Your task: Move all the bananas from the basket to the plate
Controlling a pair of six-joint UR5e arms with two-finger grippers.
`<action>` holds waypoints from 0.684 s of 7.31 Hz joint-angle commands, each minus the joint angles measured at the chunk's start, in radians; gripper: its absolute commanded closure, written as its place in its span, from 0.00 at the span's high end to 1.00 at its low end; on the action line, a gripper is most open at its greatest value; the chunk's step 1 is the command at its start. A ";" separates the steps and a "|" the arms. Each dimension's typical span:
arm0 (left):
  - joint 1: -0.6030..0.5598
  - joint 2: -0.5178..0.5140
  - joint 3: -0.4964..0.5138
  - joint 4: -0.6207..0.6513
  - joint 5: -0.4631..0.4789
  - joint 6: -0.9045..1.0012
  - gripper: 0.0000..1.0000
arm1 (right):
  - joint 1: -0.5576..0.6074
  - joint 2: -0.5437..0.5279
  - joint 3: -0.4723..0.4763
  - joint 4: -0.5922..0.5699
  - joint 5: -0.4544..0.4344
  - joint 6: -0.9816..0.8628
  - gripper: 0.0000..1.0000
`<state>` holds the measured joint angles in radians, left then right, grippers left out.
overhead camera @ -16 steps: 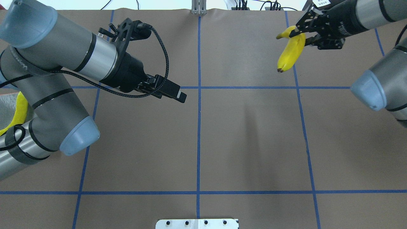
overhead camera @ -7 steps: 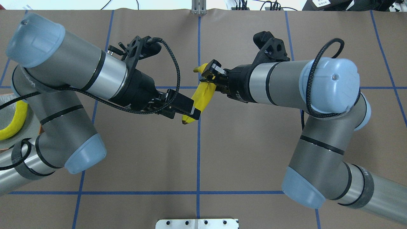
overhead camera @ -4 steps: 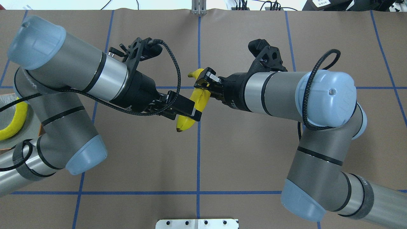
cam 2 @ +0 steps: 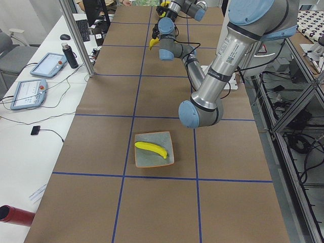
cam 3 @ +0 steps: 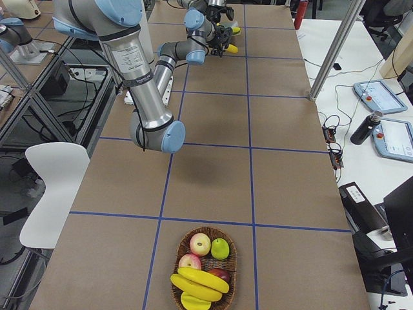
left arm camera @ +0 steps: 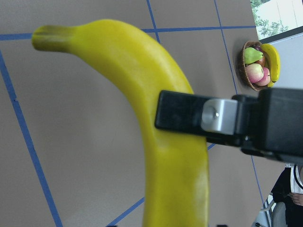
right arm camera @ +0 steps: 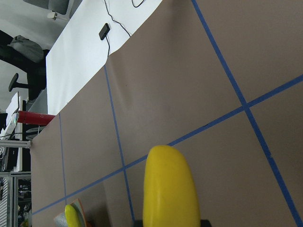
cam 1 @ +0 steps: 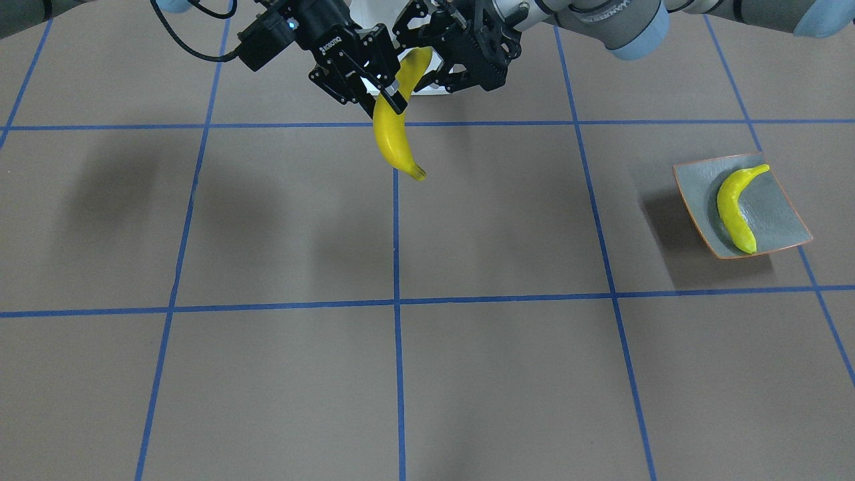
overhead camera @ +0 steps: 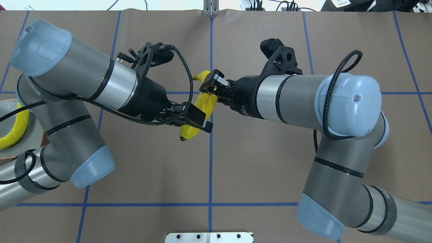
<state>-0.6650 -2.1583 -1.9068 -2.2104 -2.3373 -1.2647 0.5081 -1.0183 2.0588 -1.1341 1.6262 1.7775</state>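
- the right gripper [overhead camera: 209, 87] was clamped on the held banana [cam 1: 391, 140] a little above its stem end. the fruit hung stem end down in the air over the middle of the table [cam 1: 267, 220].
- the left gripper [overhead camera: 200, 120] had its jaws spread apart about the same banana. in the overhead view one finger crossed in front of the fruit's dark tip half, and whether any pad touched the peel could not be told.
- the two grippers faced each other, close together, near the centre tape line [cam 1: 395, 220].
- the plate [cam 1: 775, 214] sat on the table on the robot's left side, well apart from both grippers. the second banana [cam 1: 731, 207] lay diagonally across it.
- the basket [cam 3: 205, 230] stood near the table's end on the robot's right, far from the plate.
- the basket bananas [cam 3: 200, 284] lay along the basket's edge nearest that end of the table, touching the other fruit [cam 3: 200, 244] packed behind them.
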 commanded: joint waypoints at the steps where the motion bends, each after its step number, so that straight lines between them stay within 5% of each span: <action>1: 0.005 0.003 -0.006 -0.008 0.001 0.005 0.09 | 0.000 0.003 -0.006 0.000 -0.006 -0.004 0.06; 2: 0.004 0.014 -0.002 -0.052 0.001 0.001 0.00 | 0.000 0.001 -0.011 0.002 -0.017 -0.021 0.99; 5: 0.001 0.034 0.005 -0.052 0.004 -0.001 0.00 | 0.004 -0.003 -0.002 0.002 -0.032 -0.102 1.00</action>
<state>-0.6633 -2.1375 -1.9047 -2.2609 -2.3346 -1.2658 0.5090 -1.0190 2.0504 -1.1311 1.5932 1.7306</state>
